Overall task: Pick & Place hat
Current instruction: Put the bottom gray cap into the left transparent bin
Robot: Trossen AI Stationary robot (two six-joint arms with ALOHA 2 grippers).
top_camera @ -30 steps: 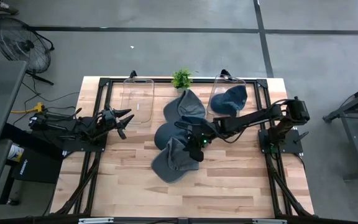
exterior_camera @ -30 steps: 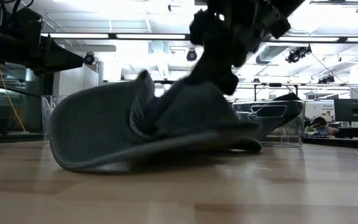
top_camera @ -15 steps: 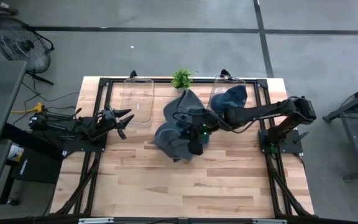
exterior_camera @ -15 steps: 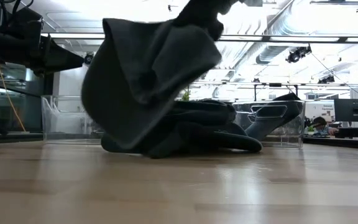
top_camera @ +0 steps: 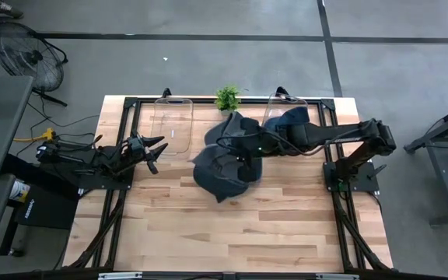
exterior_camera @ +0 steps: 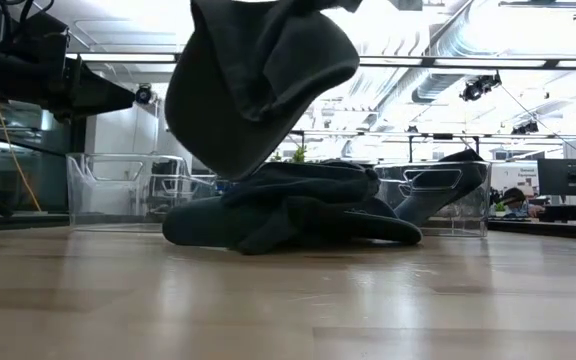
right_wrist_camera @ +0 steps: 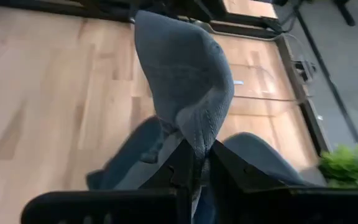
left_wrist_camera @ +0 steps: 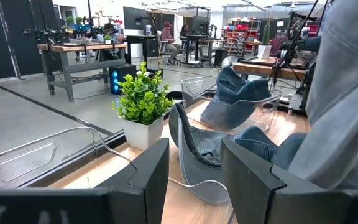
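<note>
Holding a grey-blue fabric cap point(right_wrist_camera: 185, 87) clear of the wooden table point(top_camera: 286, 225), my right claw point(right_wrist_camera: 194, 163) clenched on its edge, above the pile of blue caps point(exterior_camera: 298, 205) mid-table. Left claw point(left_wrist_camera: 194, 177) open, parked at the table's left edge.

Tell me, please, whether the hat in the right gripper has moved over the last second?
Yes. The right gripper has lifted the hat off the table, above the hat pile, and carried it toward the potted plant.
</note>
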